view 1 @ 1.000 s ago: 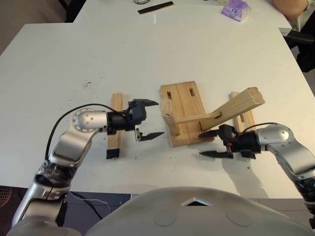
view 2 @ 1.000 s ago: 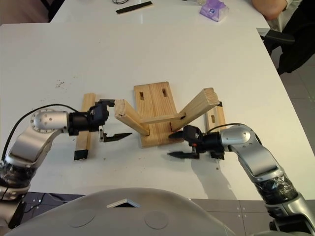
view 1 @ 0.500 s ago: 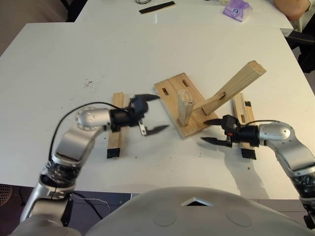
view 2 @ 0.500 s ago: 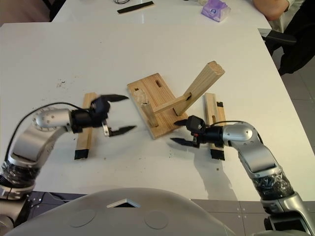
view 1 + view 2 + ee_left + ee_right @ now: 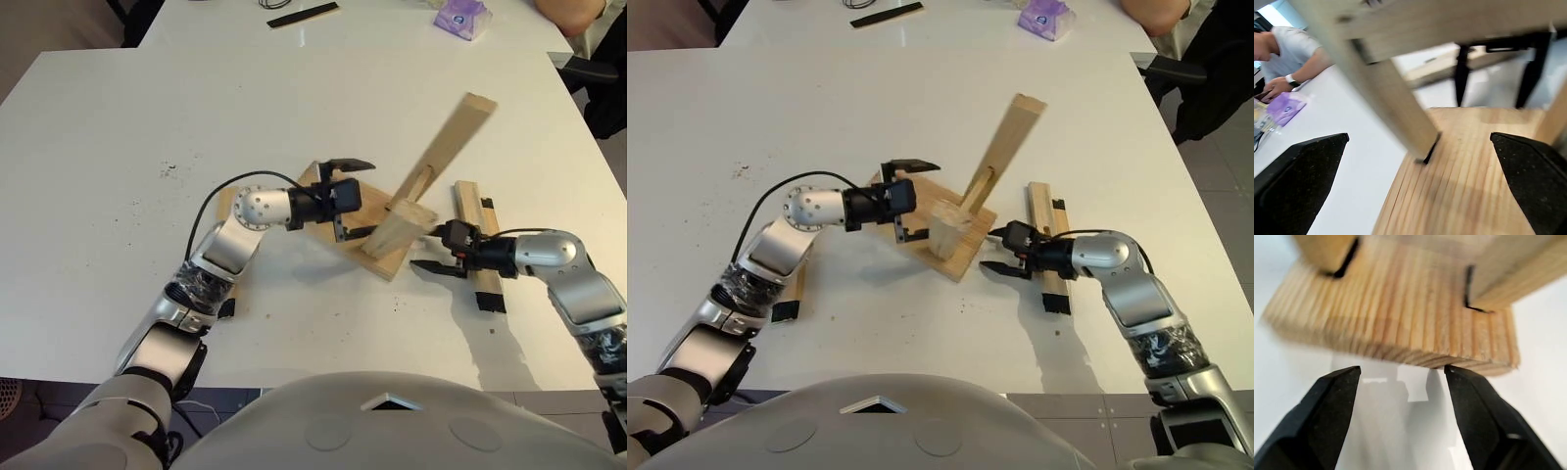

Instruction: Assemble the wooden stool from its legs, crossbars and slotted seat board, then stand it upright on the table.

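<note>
The slotted seat board (image 5: 364, 211) lies at an angle mid-table with two legs stuck in it. One leg (image 5: 447, 143) slants up to the far right. The other leg (image 5: 404, 227) points toward me, and a crossbar joins them. My left gripper (image 5: 350, 198) is open and straddles the board's left part, seen close as the seat board (image 5: 1464, 171) between black fingertips (image 5: 1298, 181). My right gripper (image 5: 434, 251) is open at the board's near right edge (image 5: 1400, 328), with nothing between its fingers (image 5: 1332, 416). One loose leg (image 5: 477, 245) lies beside the right gripper. Another loose leg (image 5: 789, 294) lies under my left arm.
A black strip (image 5: 302, 15) and a purple packet (image 5: 460, 18) lie on the far table. A black chair (image 5: 588, 69) stands off the right edge. Wood crumbs (image 5: 168, 171) dot the table's left half, which is otherwise open.
My left gripper has moved right, from beside the loose leg to over the seat board. The board with its legs has turned, and the long leg stands steeper. The right gripper stays open at the board's edge.
</note>
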Controlling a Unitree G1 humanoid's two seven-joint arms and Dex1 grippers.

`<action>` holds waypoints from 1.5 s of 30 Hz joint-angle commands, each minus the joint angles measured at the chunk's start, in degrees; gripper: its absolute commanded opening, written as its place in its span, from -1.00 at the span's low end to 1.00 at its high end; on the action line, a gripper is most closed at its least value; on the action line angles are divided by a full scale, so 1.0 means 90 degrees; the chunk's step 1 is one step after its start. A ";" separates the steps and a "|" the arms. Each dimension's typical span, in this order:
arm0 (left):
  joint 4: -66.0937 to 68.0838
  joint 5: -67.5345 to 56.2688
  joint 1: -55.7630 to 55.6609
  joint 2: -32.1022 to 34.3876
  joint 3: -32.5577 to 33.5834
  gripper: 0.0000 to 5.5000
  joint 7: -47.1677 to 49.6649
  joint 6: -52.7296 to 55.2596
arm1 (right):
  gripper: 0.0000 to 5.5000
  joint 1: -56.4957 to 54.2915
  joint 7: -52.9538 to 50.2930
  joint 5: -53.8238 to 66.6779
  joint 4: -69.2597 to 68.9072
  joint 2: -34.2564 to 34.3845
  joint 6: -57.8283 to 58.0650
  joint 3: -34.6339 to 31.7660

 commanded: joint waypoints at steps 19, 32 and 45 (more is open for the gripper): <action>-0.2521 -0.2847 0.1138 0.1295 0.2241 0.95 -0.0708 0.2230 | 0.15 0.1016 -0.0249 0.0138 -0.1534 -0.0236 0.0663 -0.0856; 0.4374 0.1700 -0.1619 0.0542 0.0509 0.95 0.2201 -0.2092 | 0.15 0.1022 0.1071 0.1247 -0.1972 -0.0423 0.1243 -0.0060; 0.5521 0.1502 -0.1461 0.0753 -0.0023 0.95 0.0968 -0.4249 | 0.15 -0.0290 -0.0978 -0.0198 -0.0060 0.1144 0.0781 0.0479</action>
